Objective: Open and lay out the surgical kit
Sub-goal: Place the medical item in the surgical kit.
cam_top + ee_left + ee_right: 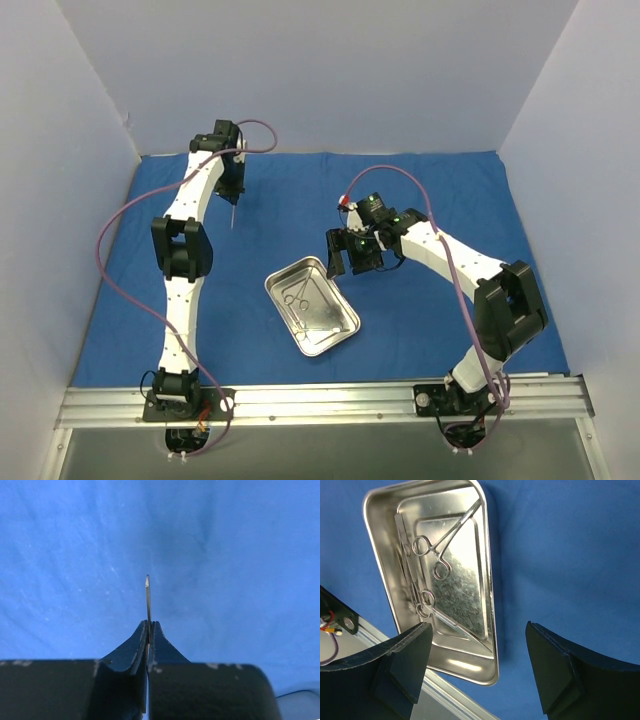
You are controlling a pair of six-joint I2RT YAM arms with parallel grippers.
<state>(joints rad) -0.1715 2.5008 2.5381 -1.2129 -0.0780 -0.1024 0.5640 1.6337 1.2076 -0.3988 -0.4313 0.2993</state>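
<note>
Two ring-handled tools (437,555) in steel tray (345,322), middle of blue cloth (450,200). One more thin tool (148,597) pinched tight in left gripper (149,625), above cloth, far left. Right gripper (479,626) spread wide, empty, beside tray's far corner.

The blue cloth wrap (450,200) lies spread flat, wall to wall. The steel tray (330,318) rests directly on it, near the front rail (320,400)

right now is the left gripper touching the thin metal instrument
Touching. The left wrist view shows the left gripper shut on the thin metal instrument, its tip sticking out between the closed fingers.
</note>
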